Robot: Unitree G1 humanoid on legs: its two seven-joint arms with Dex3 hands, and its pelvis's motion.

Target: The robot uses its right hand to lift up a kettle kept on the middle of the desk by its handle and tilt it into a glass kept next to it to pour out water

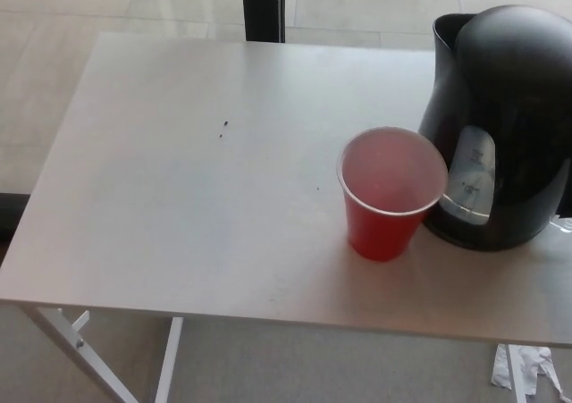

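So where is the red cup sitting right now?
In the head view, the red cup stands upright on the table, right of centre near the front edge, close against the left side of the black kettle.

A pale grey tabletop (179,206) stands on white legs (71,340) over a tiled floor (54,28). A dark post (264,5) rises behind it; crumpled white paper (527,367) lies below.

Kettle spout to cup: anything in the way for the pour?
Nothing visible. The kettle stands right beside the red cup on the table, spout at its upper left. The cup's mouth is open and uncovered. Neither hand shows.
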